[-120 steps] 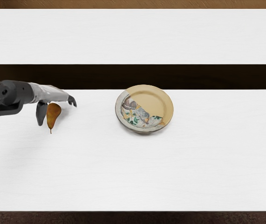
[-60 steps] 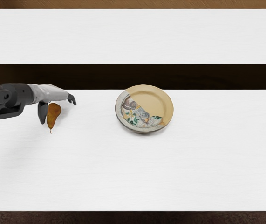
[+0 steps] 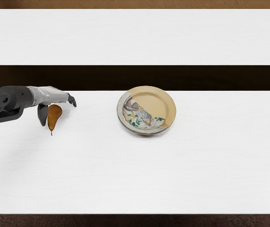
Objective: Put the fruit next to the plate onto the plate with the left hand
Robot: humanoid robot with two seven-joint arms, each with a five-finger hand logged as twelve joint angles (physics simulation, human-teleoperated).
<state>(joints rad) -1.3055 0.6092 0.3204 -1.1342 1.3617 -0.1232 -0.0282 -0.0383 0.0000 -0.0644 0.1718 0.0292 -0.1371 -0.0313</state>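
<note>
**Left hand open over the pear, plate off to the right**

My left arm came in from the left edge, the dark forearm (image 3: 2, 101) low over the white table (image 3: 172, 170). At its end my left hand (image 3: 54, 97) reached out with the palm turned down. The hand was loosely open. The fingers (image 3: 72, 100) stretched forward and to the right, only a little bent at their dark tips. The thumb (image 3: 42, 115) hung down apart from them on the near-left side. Nothing was clamped.

The pear (image 3: 54, 116) lay just under my hand, in the gap between thumb and fingers. Its broad brown end was tucked up against the underside of my palm. Its narrow end, with the stem, pointed back toward me, away from my knuckles. My thumb ran down right beside the pear's left flank, but I could not tell whether it touched the skin. Nor could I tell whether my palm pressed on the top of the fruit. The fingers passed above and beyond it without wrapping round.

Well off to the right of my fingertips, about level with my hand, sat the plate (image 3: 162, 105). It was tan, with a painted patch on its near-left part. The pear was apart from it, on the table on my hand's side.

Beyond my hand a dark gap (image 3: 135, 78) ran across, and past that a second white surface (image 3: 135, 38).
</note>
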